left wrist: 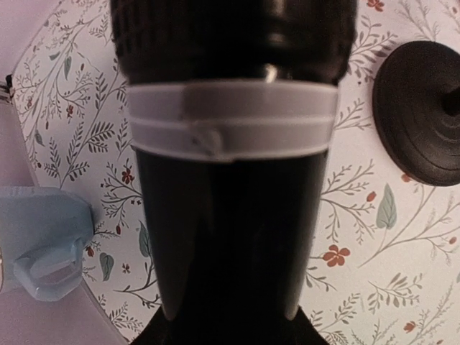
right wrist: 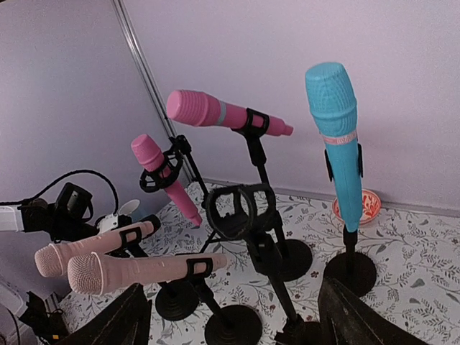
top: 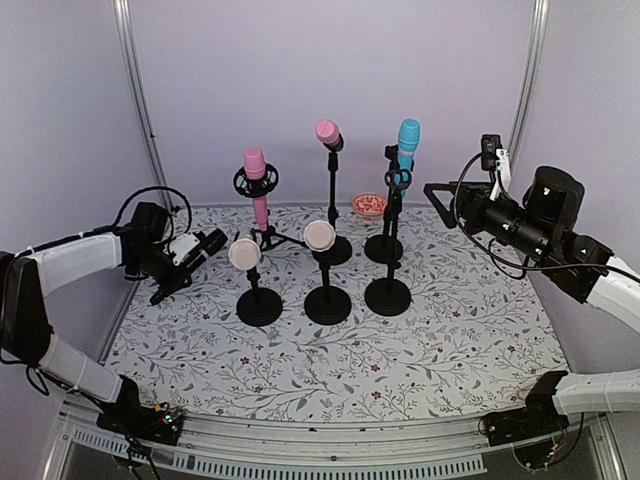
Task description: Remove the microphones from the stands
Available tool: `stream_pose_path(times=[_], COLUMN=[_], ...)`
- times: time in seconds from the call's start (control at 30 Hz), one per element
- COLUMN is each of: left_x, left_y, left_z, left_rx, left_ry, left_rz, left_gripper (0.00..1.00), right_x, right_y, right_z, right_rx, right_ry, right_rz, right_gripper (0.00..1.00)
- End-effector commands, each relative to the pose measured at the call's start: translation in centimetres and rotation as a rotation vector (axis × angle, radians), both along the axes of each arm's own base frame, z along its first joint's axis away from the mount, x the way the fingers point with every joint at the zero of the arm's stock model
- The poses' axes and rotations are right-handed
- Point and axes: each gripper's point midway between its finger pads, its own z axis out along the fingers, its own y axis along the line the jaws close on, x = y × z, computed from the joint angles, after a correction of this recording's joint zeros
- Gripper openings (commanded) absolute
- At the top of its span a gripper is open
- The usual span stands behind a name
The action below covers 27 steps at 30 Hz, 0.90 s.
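My left gripper [top: 192,250] is shut on a black microphone [top: 208,243] with a white band [left wrist: 230,118], held low over the table's left side. This microphone [left wrist: 230,215] fills the left wrist view and hides the fingers. An empty black stand [top: 388,296] with a ring clip [right wrist: 233,208] stands front right of the group. My right gripper [top: 440,200] hangs open in the air to the right of the blue microphone [top: 408,135], its fingers [right wrist: 118,320] wide apart with nothing between them.
Other stands carry a blue microphone [right wrist: 338,136], two pink ones [top: 255,165] [top: 327,132] and two pale pink ones [top: 244,253] [top: 319,236]. A small red bowl [top: 369,205] sits by the back wall. A round stand base [left wrist: 420,108] lies near the left gripper.
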Motion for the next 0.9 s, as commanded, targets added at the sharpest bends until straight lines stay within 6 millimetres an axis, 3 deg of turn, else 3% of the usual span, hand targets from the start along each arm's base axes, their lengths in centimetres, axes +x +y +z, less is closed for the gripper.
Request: stream_pose_path(times=[0.0,0.23,0.4,0.47,0.5,0.67,0.7,0.87], left_x=[2.9,4.3,4.5,4.6,4.7,4.7,4.6,4.5], left_y=[-0.1,0.7,1.5,1.3,1.2,0.2,-0.1,-1.8], left_z=[-1.3,-6.2,-8.6,-8.8,-8.7,-7.1,-6.6,-3.4], left_rx=[0.054,0.150,0.199,0.195,0.188,0.125,0.106,0.016], left_ry=[-0.066,0.049,0.114,0.119,0.116,0.120,0.121,0.106], left_rz=[0.043,0.093,0.120,0.120,0.122,0.123,0.116,0.089], left_gripper=[0.00,0.00,0.03,0.16,0.35,0.64,0.75,0.86], right_x=[0.3,1.7,2.2,2.3,2.4,2.9,3.1,3.8], right_y=[-0.5,-1.3,-1.4,-1.5,-1.7,-1.8,-1.6,0.2], right_z=[-4.8,-10.5,-13.1,-14.1,-15.2,-17.7,-18.0,-19.7], right_rx=[0.024,0.077,0.095,0.115,0.138,0.180,0.191,0.229], right_ry=[0.178,0.395,0.469,0.500,0.546,0.664,0.680,0.761], right_rz=[0.003,0.032,0.052,0.069,0.093,0.149,0.166,0.266], right_gripper=[0.82,0.81,0.80,0.80,0.79,0.78,0.78,0.75])
